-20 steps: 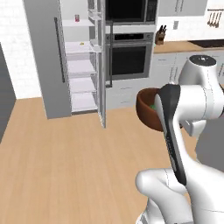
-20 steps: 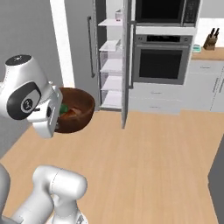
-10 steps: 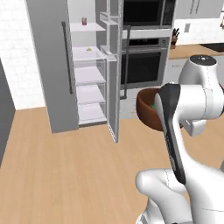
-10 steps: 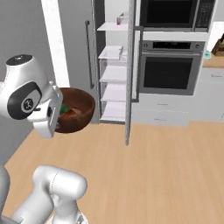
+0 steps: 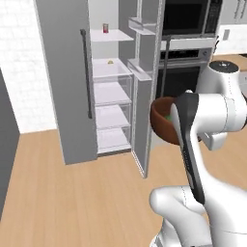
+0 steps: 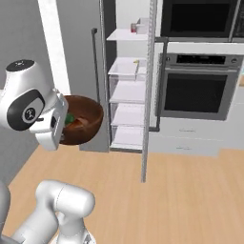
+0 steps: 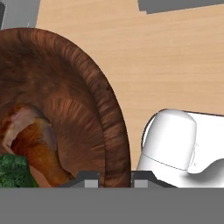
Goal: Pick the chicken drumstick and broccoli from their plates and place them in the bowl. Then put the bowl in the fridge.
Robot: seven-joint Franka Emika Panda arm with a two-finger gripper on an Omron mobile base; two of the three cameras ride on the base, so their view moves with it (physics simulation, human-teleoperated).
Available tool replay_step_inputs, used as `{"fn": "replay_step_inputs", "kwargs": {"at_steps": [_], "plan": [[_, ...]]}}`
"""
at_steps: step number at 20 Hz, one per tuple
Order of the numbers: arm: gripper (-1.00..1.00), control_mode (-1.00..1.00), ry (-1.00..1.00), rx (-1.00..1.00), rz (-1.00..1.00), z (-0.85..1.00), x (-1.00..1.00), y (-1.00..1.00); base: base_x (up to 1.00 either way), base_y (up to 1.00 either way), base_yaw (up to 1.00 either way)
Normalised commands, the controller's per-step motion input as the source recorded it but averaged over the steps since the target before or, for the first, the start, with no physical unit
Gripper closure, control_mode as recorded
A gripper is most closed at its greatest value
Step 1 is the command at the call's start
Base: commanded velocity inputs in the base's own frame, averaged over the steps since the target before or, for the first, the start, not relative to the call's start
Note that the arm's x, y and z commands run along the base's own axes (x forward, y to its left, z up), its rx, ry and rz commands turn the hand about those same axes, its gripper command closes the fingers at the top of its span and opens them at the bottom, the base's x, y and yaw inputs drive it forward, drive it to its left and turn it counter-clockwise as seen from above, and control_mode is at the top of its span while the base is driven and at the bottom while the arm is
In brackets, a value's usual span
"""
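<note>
Kitchen with light wood floor point(image 5: 72, 202); fridge point(image 5: 62, 82) stands open ahead, white shelves point(image 6: 128, 90) visible, its door point(image 5: 144, 96) swung out edge-on, black wall oven point(image 6: 200, 90) beside it. Arm holds bowl point(image 6: 86, 119) up in the air, in front of the open fridge, well above the floor. Gripper point(image 7: 114, 177) is clamped tight on the bowl's rim, one fingertip inside the wall, one outside. Chicken drumstick point(image 7: 37, 146) lies inside the bowl, broccoli point(image 7: 13, 168) just beside it, touching, at the bowl's bottom. Green also peeks over the rim in both base views.
</note>
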Motion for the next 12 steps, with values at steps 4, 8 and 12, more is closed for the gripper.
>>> {"fn": "replay_step_inputs", "kwargs": {"at_steps": [4,8,12], "plan": [[1.00,1.00,0.00,0.00,0.00,0.00,0.00,0.00,0.95,0.01,0.00],[1.00,1.00,0.00,0.00,0.00,0.00,0.00,0.00,0.86,0.00,0.00],[1.00,1.00,0.00,0.00,0.00,0.00,0.00,0.00,0.89,0.00,0.00]]}}
